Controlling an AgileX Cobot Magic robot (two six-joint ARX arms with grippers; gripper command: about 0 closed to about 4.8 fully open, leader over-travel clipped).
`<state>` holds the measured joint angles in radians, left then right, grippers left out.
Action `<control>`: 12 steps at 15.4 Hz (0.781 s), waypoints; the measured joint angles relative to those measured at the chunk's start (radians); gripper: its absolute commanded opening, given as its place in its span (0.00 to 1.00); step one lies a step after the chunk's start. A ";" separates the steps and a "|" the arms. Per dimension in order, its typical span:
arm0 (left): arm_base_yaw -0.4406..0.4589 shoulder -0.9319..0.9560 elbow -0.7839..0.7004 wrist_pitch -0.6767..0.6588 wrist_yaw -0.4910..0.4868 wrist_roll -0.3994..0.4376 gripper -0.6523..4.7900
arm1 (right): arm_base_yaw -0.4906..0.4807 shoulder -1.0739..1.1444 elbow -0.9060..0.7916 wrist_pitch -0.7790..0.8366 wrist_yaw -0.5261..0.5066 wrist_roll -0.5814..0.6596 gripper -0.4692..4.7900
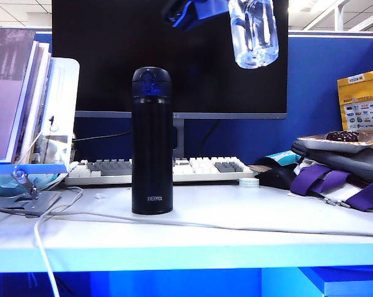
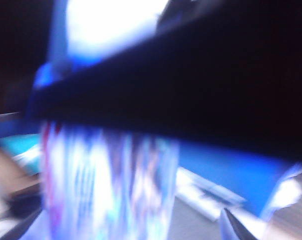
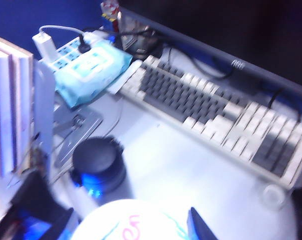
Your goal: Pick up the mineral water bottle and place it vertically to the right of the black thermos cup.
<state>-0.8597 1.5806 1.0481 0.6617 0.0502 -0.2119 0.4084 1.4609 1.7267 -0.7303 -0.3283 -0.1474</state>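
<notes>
Leftward, the left gripper [image 2: 125, 226] has its jaws wide open. The black thermos cup [image 1: 152, 142] stands upright, with white "THERMOS" lettering near its base. Up to its right, the clear, ribbed mineral water bottle [image 1: 254, 34] hangs in the air, pinched by the right gripper [image 3: 125, 225].

Exterior: low, frontal, near desk [image 1: 235, 229]; right wrist overhead.
</notes>
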 measured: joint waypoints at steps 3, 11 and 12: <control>-0.008 -0.068 -0.001 -0.099 -0.123 0.072 1.00 | -0.002 0.000 0.002 0.067 0.047 -0.016 0.31; -0.008 -0.525 0.000 -0.036 -0.579 0.462 1.00 | -0.001 -0.030 -0.001 0.142 0.046 -0.010 0.30; -0.008 -0.583 0.000 -0.088 -0.631 0.493 1.00 | -0.001 -0.064 -0.001 0.141 0.045 -0.005 0.30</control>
<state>-0.8680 0.9977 1.0481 0.5739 -0.5804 0.2810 0.4076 1.3972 1.7260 -0.5892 -0.2832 -0.1528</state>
